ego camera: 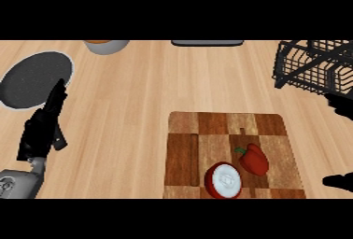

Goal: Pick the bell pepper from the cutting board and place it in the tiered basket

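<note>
We are seeing a light, glossy, slippery-looking red bell pepper (pixel 254 159) lying on the checkered wooden cutting board (pixel 207 126); we are judging its broad body best for grasping. Our black left hand (pixel 43 128) is resting open and empty at the left; the right hand (pixel 339 181) is barely showing, so we cannot tell its state.

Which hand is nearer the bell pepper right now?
Right. The right hand shows at the view's right edge, beside the bell pepper; the left hand rests far across the counter.

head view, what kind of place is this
Most likely a kitchen counter set up for food prep: a wooden cutting board holds a red bell pepper and a halved onion, and a black wire tiered basket stands at the far right on the wood counter.
</note>
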